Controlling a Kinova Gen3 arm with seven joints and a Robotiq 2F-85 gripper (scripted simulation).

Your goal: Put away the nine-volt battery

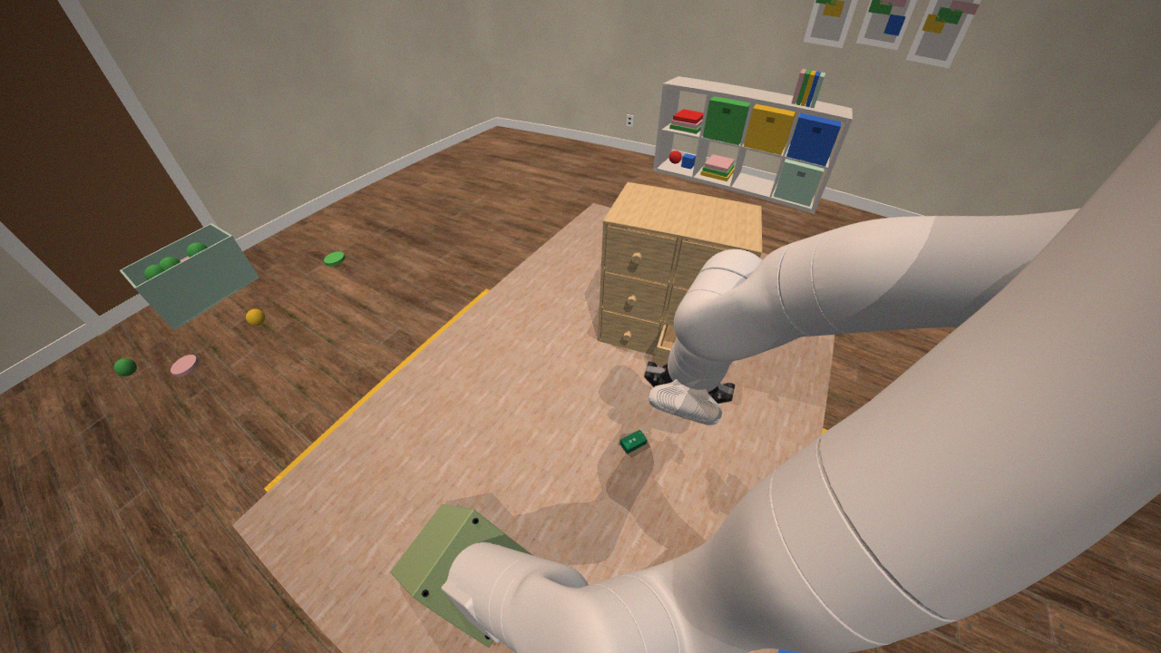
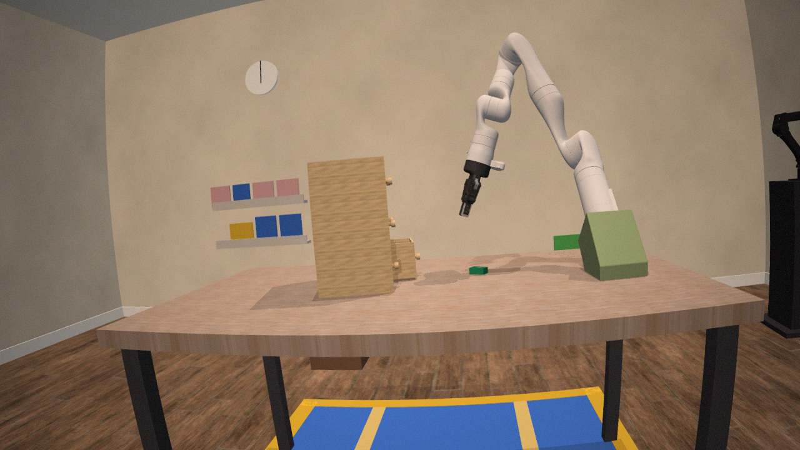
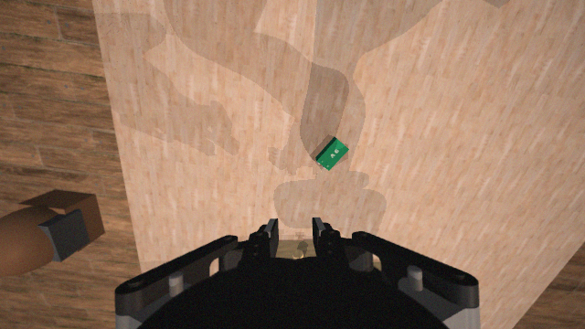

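Note:
The green nine-volt battery [image 1: 633,441] lies flat on the table, also seen in the side view [image 2: 478,270] and the wrist view [image 3: 332,153]. The small wooden chest [image 1: 678,259] [image 2: 349,226] stands at the far end of the table. Its bottom right drawer [image 2: 405,258] is pulled partly out; the other drawers are in. What the drawers hold is hidden. My gripper [image 2: 464,212] hangs in the air between the chest and the battery, well above the table. Its fingers stand partly open with nothing between them.
The arm's green base [image 1: 442,560] [image 2: 612,246] stands at the near end of the table. The table's long edges run close on both sides in the wrist view. A brown object [image 3: 46,233] sits on the floor beyond the table.

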